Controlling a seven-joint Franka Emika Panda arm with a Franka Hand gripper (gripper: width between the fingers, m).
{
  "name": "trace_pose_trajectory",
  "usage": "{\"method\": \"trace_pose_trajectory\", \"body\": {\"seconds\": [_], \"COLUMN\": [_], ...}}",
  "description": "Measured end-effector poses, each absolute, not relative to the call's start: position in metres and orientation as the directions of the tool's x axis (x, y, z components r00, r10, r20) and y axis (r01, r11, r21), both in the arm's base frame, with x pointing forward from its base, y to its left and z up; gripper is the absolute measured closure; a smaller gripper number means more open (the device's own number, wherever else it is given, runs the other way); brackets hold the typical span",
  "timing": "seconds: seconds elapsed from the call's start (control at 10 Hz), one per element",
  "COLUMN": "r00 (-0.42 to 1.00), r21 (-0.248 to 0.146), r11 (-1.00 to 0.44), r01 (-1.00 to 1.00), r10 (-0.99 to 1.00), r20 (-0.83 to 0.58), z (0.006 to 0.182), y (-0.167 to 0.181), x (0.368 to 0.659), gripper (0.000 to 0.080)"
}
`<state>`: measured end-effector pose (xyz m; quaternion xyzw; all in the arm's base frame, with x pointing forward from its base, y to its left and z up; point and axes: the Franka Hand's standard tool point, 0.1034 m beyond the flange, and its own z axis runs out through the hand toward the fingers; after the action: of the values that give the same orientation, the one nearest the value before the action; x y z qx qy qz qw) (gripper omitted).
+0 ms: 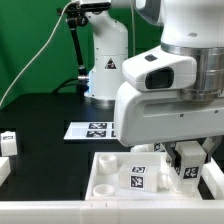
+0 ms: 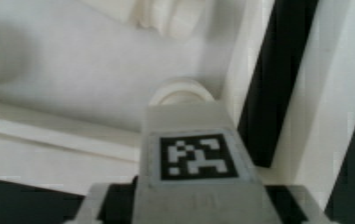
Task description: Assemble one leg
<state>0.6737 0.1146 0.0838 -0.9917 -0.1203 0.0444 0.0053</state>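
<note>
Jaws closed on the leg (image 2: pixel 193 150), gripping both its sides, tag face toward the wrist camera. Exterior view: leg at lower right of frame, over the right part of the white rimmed panel (image 1: pixel 108 172); contact unclear. Marker board (image 1: pixel 92 130) mid-frame on black counter (image 1: pixel 40 115). Second leg (image 1: pixel 8 141) at left edge.

The arm's base (image 1: pixel 106 62) is a glossy white rounded column with a small black triangular sticker (image 1: pixel 108 66) on its front. A black cable (image 1: pixel 77 45) runs down just beside the base, on the exterior view's left. In front of the base is a bulky white link (image 1: pixel 165 95) with smooth rounded corners, a dark oval inset (image 1: pixel 150 57) and a grey joint band (image 1: pixel 190 42). The gripper (image 1: pixel 187 168) under it is dark grey.
</note>
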Motion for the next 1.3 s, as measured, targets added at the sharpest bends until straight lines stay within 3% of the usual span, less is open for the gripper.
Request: {"method": "trace_pose_trajectory", "body": {"seconds": [0.4,0.7,0.9,1.3], "r00": [0.969,0.996,0.973,0.847], "r21": [-0.023,-0.009,-0.032,-0.088], "r11": [-0.972,-0.999,-0.973,-0.843], "r01": [0.232,0.031,-0.230,-0.530], "r10": [0.233,0.032,-0.229,-0.532], "r20": [-0.085,-0.088,-0.038,0.001], "z": [0.0840,0.0834,0.0795,0.0794], "y": [0.1133,0.1145,0.1120,0.1172], "x": [0.6741,0.6739,0.6708,0.6669], "gripper": [0.0517,0.0517,0.0517,0.0517]}}
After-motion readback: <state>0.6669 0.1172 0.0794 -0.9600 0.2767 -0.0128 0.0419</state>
